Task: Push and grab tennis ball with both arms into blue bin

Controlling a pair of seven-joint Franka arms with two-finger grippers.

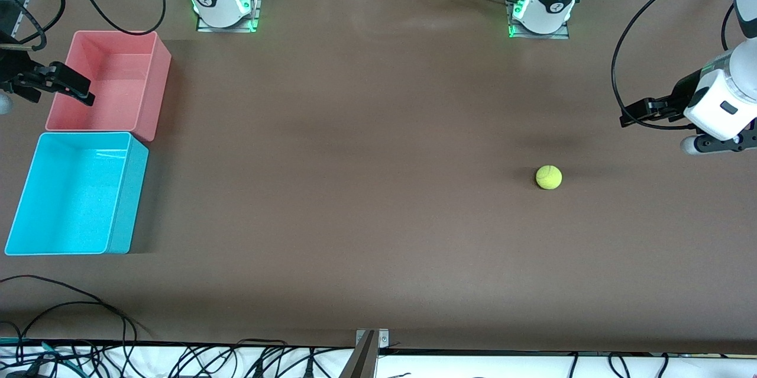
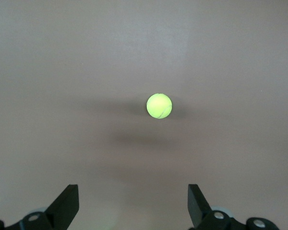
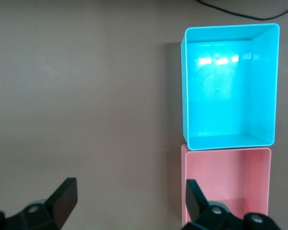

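The tennis ball (image 1: 549, 177) lies on the brown table toward the left arm's end; it also shows in the left wrist view (image 2: 159, 106). My left gripper (image 1: 630, 115) hangs open and empty over the table's end on that side, well apart from the ball; its fingers (image 2: 67, 203) stand wide apart. The blue bin (image 1: 127, 200) stands empty at the right arm's end and shows in the right wrist view (image 3: 230, 139). My right gripper (image 1: 80, 88) is open and empty over the edge of the pink bin, its fingers (image 3: 65, 199) wide apart.
A pink bin (image 1: 151, 91) stands empty against the blue bin, farther from the front camera; it also shows in the right wrist view (image 3: 225, 155). Black cables (image 1: 89, 307) lie along the table's near edge, and a metal bracket (image 1: 369, 345) stands there.
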